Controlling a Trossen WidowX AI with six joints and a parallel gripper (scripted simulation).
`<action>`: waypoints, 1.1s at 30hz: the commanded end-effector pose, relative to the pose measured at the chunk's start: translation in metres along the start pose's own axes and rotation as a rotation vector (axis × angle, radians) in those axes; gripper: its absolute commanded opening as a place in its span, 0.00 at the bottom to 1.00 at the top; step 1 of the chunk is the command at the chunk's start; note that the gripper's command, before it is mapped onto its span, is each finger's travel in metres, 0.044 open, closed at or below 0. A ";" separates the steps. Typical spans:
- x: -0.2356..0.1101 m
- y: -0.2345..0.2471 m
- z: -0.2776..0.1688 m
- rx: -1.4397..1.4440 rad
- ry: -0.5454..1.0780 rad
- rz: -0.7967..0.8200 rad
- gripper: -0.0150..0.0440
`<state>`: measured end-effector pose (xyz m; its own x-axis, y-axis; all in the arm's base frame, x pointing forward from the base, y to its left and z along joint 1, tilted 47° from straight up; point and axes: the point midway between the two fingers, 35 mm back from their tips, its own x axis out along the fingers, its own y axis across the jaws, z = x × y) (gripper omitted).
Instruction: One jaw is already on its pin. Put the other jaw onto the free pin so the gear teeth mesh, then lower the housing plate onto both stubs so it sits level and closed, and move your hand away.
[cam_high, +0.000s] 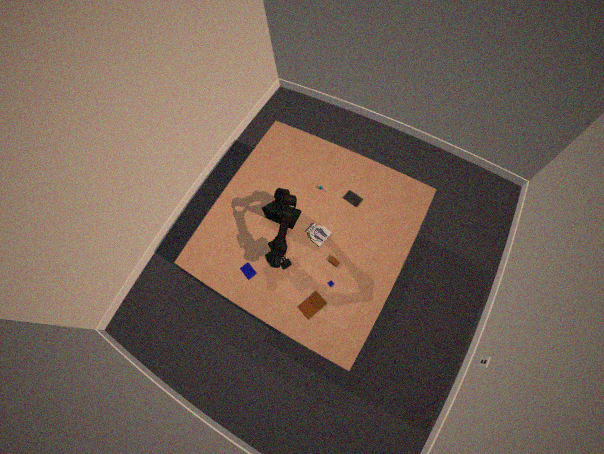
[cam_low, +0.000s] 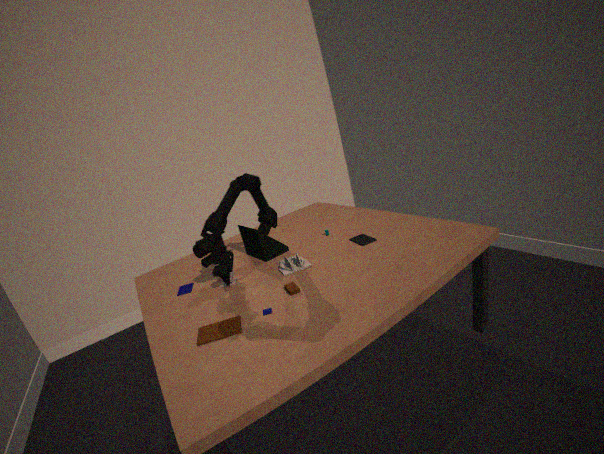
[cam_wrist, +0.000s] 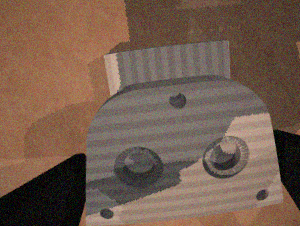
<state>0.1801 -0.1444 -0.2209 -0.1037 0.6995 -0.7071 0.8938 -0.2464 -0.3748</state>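
Observation:
The housing plate fills the middle of the wrist view, grey and ribbed, with a rounded edge, two round ringed bosses, small dark holes and a raised block along one side. My gripper is open, its black fingers on either side of the plate, close to its edges; contact cannot be told. The pale base with grey jaws sits on the table apart from my gripper. Whether each jaw is on its pin, and whether the teeth mesh, is too small to tell.
A black angular object stands by the arm's base. A blue square lies near the gripper. A small brown block, a small blue piece and a large brown slab lie beyond.

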 end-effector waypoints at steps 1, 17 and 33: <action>0.000 0.000 0.000 0.000 0.000 0.000 0.89; -0.005 0.001 0.000 0.000 0.000 0.000 0.85; -0.055 0.001 0.001 0.004 0.001 0.002 0.85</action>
<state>0.1860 -0.1765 -0.1894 -0.0981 0.7031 -0.7042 0.8900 -0.2546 -0.3782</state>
